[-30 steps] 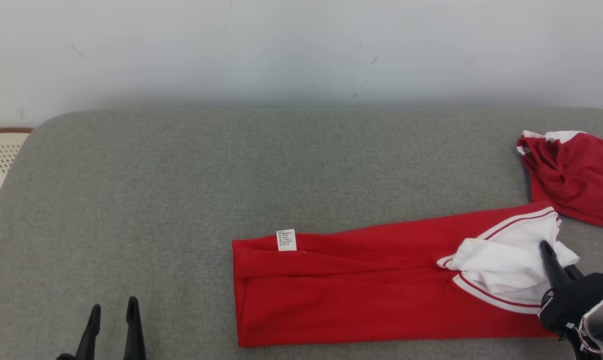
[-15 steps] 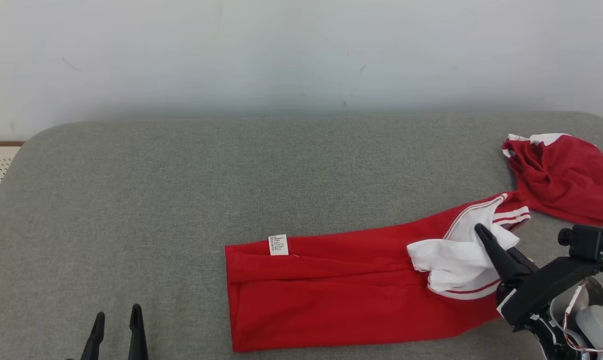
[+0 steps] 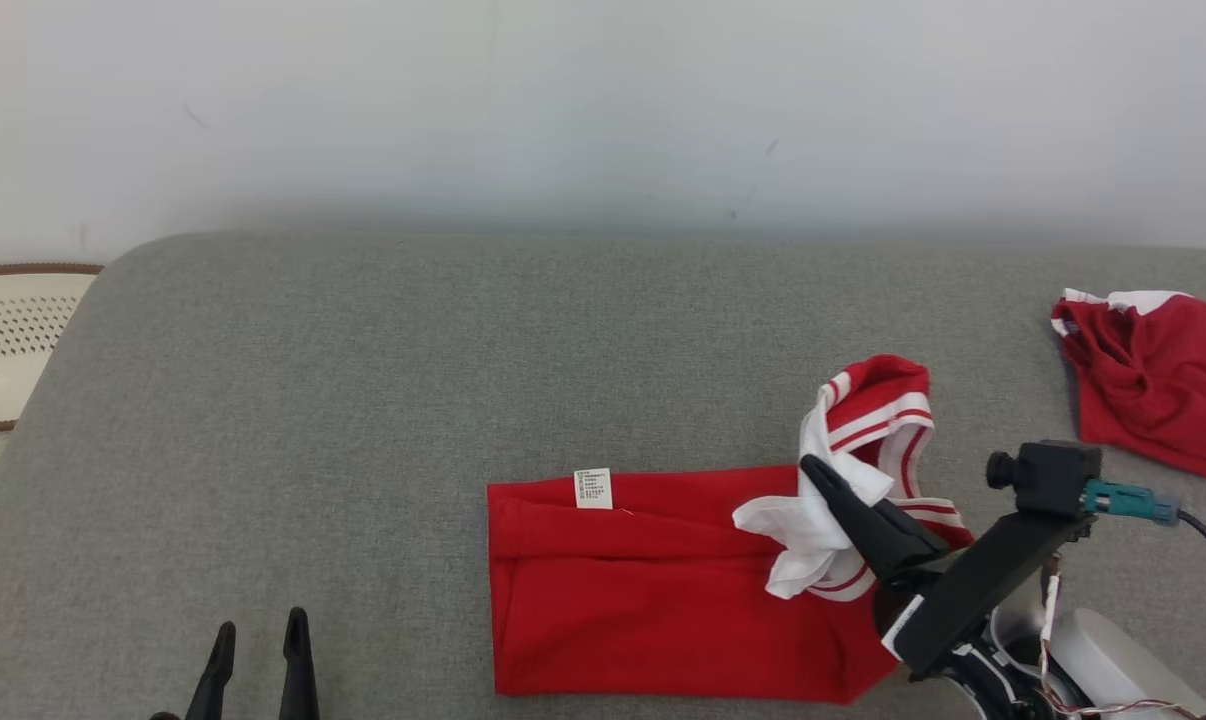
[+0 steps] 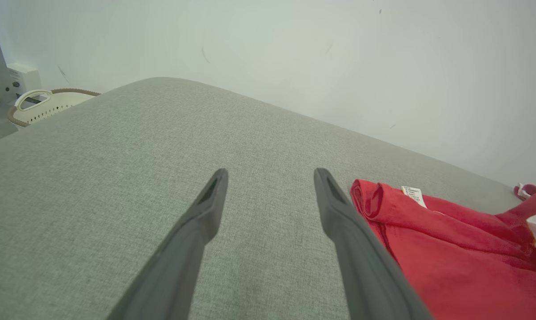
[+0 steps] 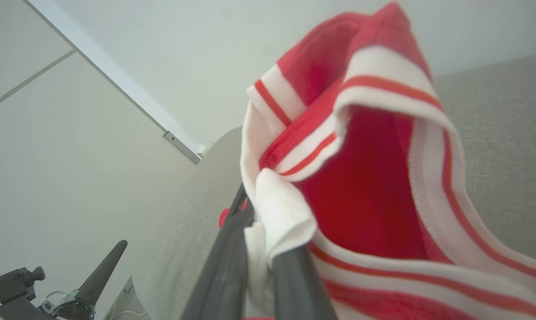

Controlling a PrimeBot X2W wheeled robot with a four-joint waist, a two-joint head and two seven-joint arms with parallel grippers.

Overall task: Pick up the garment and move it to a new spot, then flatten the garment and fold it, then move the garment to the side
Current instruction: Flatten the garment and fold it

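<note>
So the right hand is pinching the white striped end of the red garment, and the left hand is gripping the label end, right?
No. The right hand does pinch the striped end of the red garment, but the left hand grips nothing: the left wrist view shows it open over the grey cushion.

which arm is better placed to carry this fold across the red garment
Right. The right gripper has its jaws shut on the striped end of the garment, raised above the flat part. The left gripper is open over bare cushion.
</note>
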